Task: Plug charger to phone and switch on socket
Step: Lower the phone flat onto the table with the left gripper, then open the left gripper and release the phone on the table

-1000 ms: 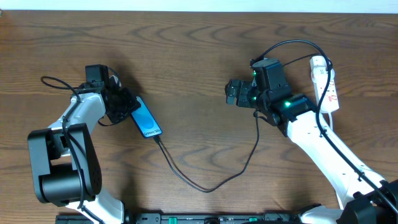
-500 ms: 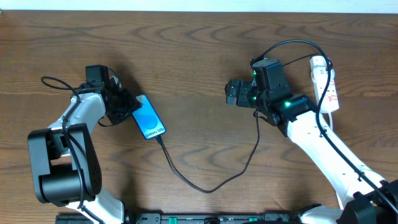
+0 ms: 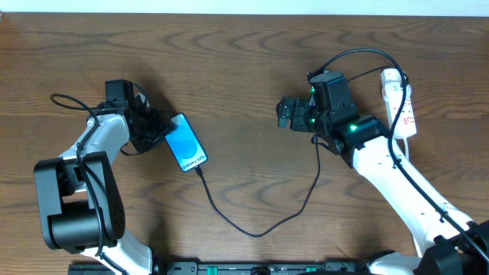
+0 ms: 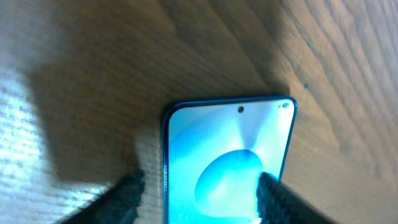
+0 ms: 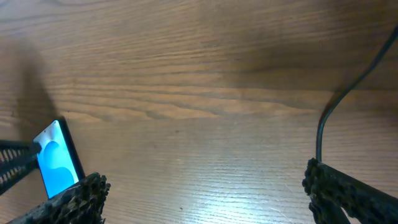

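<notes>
Where the wooden bench [image 3: 244,46] fills the scene, the right end effector [image 3: 289,114] hangs over its middle-right with its fingers spread as wide as they go, holding nothing. At the left, the left end effector [image 3: 155,130] is at the far end of the phone [image 3: 187,143]. Its fingers [image 4: 127,193] are parted astride that end, one clear of the phone's edge and the other at the opposite edge, so nothing is clamped. The white socket [image 3: 401,103] lies at the far right. The phone lies flat, screen up, left of centre. The charger [image 3: 260,229] meets the phone's near end; its cable loops nearward, then right and up under the right arm.
</notes>
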Action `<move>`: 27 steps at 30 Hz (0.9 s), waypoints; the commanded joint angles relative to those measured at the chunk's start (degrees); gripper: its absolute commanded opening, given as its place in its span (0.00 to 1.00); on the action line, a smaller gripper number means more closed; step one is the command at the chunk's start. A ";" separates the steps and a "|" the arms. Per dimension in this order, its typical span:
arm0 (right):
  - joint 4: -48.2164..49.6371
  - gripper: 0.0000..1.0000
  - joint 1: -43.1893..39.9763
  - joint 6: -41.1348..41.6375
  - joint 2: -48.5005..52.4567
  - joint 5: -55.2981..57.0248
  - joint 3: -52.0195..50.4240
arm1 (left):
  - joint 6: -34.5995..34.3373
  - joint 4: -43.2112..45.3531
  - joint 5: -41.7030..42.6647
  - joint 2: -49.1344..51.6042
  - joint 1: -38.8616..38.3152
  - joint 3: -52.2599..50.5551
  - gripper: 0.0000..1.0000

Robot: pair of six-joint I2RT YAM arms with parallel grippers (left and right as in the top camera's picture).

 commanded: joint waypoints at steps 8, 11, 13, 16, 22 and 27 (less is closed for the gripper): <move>0.04 0.99 -0.13 -0.59 -0.61 0.94 0.15 | 7.67 -2.67 -3.39 -2.47 -0.13 1.51 0.91; 0.52 0.99 -0.13 -0.59 -0.61 0.98 0.15 | 11.61 -6.69 -4.31 -4.13 -0.13 3.85 0.91; 1.16 0.99 -0.13 -0.59 -0.59 1.14 0.15 | 14.32 -9.55 -5.25 -5.70 -0.13 5.42 0.91; 1.77 0.99 -0.13 -0.59 -0.55 1.14 0.15 | 17.09 -13.81 -10.43 -8.59 -0.83 6.93 0.91; 2.40 0.99 -0.13 -0.59 -0.46 1.16 0.15 | 21.03 -19.96 -21.24 -17.03 -6.03 7.50 0.91; 2.08 0.99 -0.13 -0.59 -0.46 1.11 0.15 | 20.96 -20.00 -22.14 -24.61 -11.26 7.48 0.91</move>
